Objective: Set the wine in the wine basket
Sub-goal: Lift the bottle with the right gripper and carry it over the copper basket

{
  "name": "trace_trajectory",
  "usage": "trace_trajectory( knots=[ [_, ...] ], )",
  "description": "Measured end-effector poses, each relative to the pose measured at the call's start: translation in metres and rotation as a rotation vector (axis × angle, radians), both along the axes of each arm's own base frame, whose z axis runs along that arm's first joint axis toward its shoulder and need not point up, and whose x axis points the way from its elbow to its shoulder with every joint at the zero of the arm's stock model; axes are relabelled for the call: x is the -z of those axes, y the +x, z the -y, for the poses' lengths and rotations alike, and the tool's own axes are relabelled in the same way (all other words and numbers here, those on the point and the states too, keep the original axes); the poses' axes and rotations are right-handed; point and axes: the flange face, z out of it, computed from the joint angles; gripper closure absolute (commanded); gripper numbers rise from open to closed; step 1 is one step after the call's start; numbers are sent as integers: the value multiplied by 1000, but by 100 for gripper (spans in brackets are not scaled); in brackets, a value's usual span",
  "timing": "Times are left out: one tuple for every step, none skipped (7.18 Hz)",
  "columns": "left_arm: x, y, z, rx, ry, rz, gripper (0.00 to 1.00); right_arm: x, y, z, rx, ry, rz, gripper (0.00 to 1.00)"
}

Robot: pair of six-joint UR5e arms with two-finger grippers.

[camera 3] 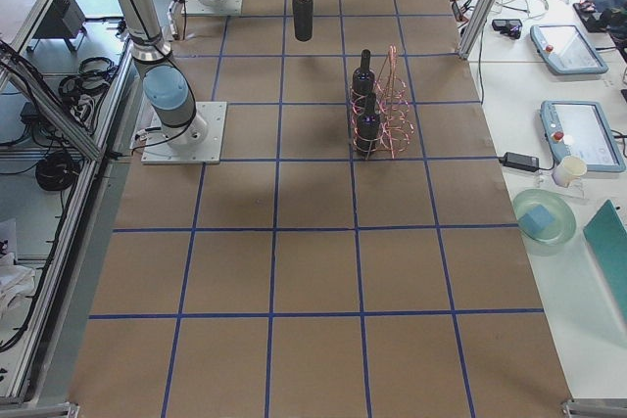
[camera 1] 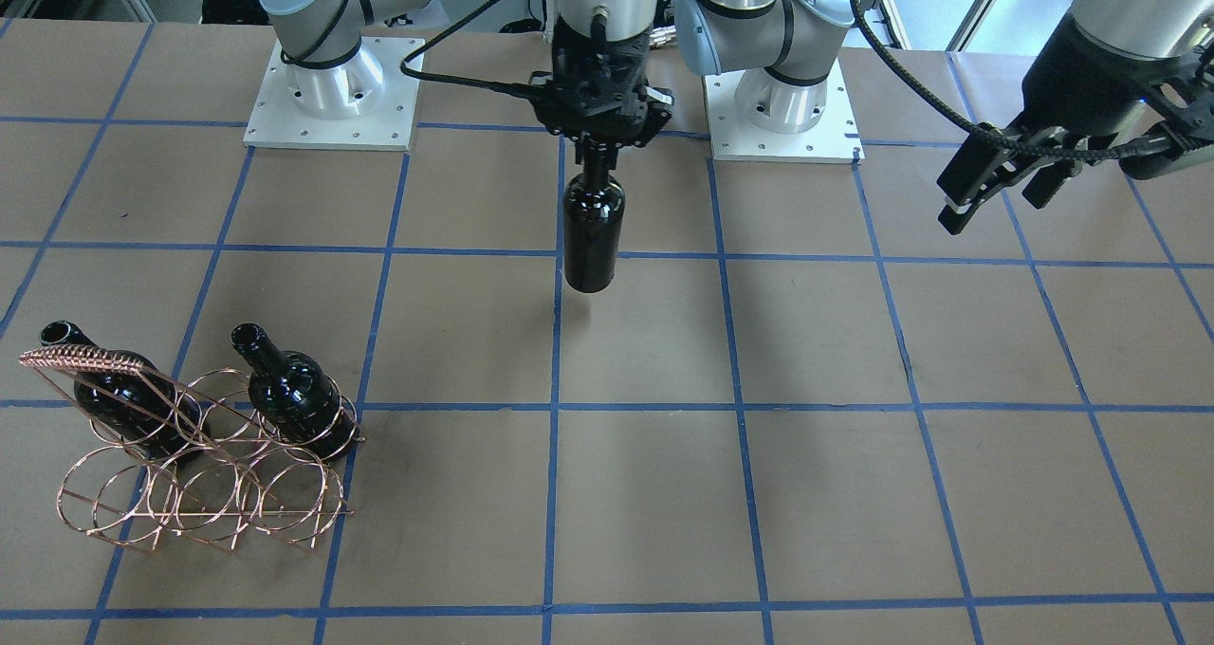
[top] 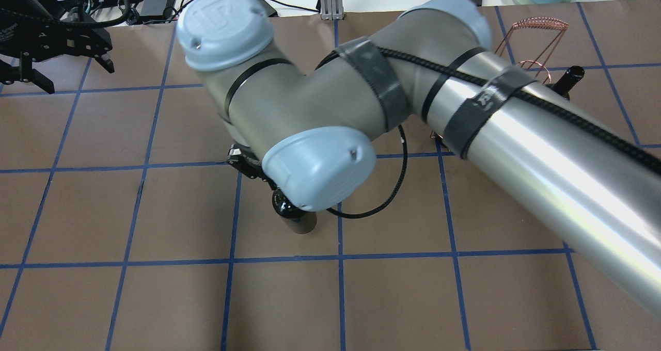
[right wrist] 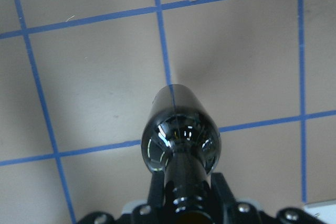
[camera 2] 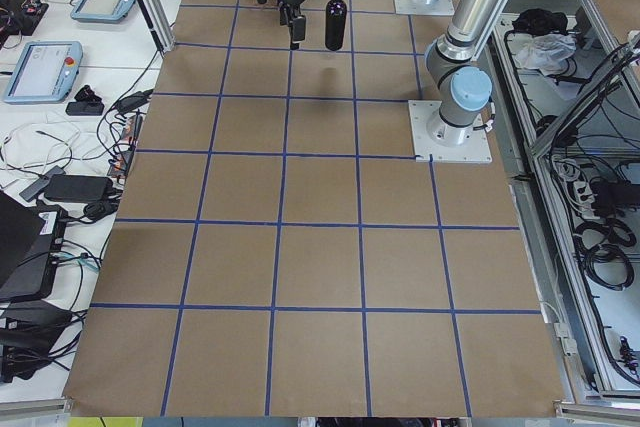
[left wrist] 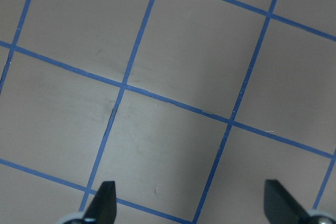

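R gripper (camera 1: 601, 147) is pinched on the neck of the bottle (camera 1: 593, 232). It hangs upright, base clear of the table (camera 1: 854, 493), near mid-table and well apart from the rack (camera 1: 85, 358).

L gripper (camera 1: 996, 204) is spread wide and holds nothing, off to its own side.

Handling, as I judge it: glossy glass, so stiff, fairly heavy, slick and breakable. The neck is prob. the only part slim enough for these fingers, and the grip sits just above the shoulder. All the weight hangs below, so it could swing or slide when tipped toward a ring.

Count:
- Bottles: 3 — one held, two in the rack (camera 1: 294, 394) (camera 1: 119, 403), necks up and angled back.
- Rack: 1 — the ring between those two looks free.
- Grippers: 2.
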Motion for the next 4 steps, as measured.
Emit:
trace_trajectory(
  knots=[
    [0,-20,-1,10,-5,1,0,-21,-56,9,-36,5,-9,100],
    [0,-41,-2,16,-10,0,0,-38,-110,17,-72,-3,-27,100],
    [-1,-61,-4,6,-17,-4,0,-50,-160,27,-100,-12,-47,100],
    [0,-80,-7,7,-19,-6,0,-59,-203,38,-100,-22,-55,100]
  ],
)
